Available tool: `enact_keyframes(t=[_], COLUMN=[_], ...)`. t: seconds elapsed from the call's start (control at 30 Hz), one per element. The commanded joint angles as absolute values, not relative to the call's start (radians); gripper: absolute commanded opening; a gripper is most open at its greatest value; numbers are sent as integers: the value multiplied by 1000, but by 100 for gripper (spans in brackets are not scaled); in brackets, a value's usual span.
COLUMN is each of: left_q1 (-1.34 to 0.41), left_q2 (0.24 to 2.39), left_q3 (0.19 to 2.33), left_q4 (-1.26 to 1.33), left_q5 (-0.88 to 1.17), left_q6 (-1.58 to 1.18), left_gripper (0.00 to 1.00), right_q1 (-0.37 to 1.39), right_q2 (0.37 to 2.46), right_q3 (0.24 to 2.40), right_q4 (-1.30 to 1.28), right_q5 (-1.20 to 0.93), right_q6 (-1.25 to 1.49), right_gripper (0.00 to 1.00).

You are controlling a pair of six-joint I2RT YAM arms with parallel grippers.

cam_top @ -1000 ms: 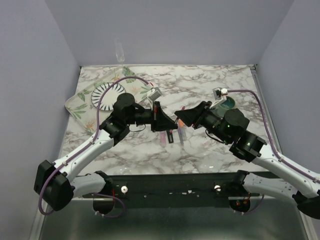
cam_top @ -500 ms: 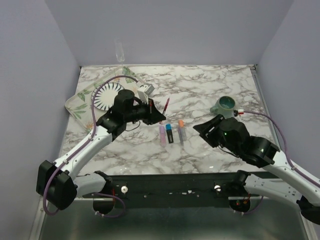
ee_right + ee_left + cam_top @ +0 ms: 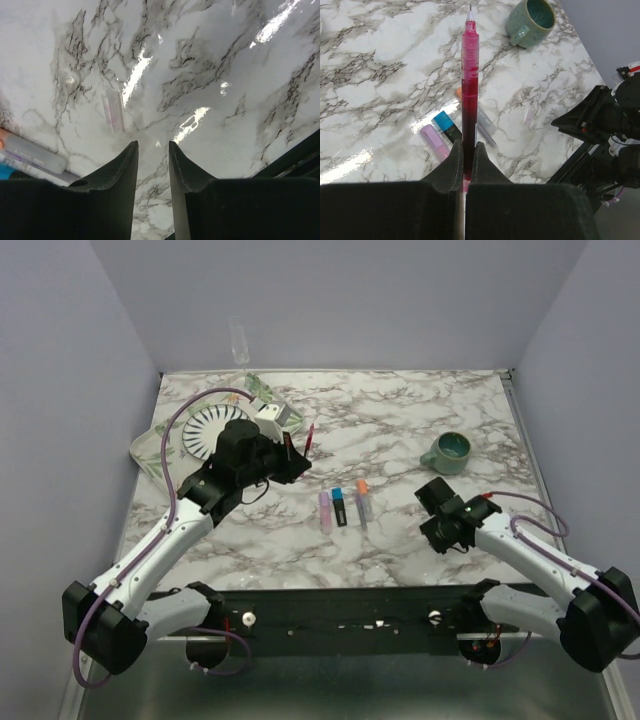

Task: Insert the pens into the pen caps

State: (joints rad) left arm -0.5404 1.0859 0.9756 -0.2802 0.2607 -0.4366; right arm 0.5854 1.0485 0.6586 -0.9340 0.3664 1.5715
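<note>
White marble table (image 3: 400, 420) with grey-black veining, bearing 3 markers: a pink-purple marker (image 3: 325, 510), a black marker (image 3: 340, 510) with a blue end and a pale grey marker (image 3: 361, 504) with an orange end. The thin pen (image 3: 469, 90) is translucent red, darker towards its lower end; the mug (image 3: 447, 452) is teal-green. The plate (image 3: 200, 424) is white with dark radiating stripes, on a pale tray (image 3: 150, 452) with a green leaf-and-flower print

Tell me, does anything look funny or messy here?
Nothing's spilled or broken. A little clear cap lies alone on the table, apart from the three markers, and the red pen in the left gripper has none.
</note>
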Motion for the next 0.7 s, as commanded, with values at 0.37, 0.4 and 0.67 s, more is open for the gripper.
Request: enact_keyframes(t=[0.37, 0.4, 0.67], left_q1=[-538, -538, -538], left_q2=[1074, 1074, 1077], left_q3=[980, 980, 980], left_q4=[-287, -287, -282], left_q5=[241, 241, 252], left_q6=[-422, -422, -422], left_gripper=[0, 0, 0], right_q1=[531, 526, 514], right_q2=[1259, 1273, 1397], right_q3=[721, 722, 733], right_q4=[-736, -730, -669], right_q5=[354, 351, 327], right_q6=[1479, 1477, 1460], right_gripper=[41, 42, 41])
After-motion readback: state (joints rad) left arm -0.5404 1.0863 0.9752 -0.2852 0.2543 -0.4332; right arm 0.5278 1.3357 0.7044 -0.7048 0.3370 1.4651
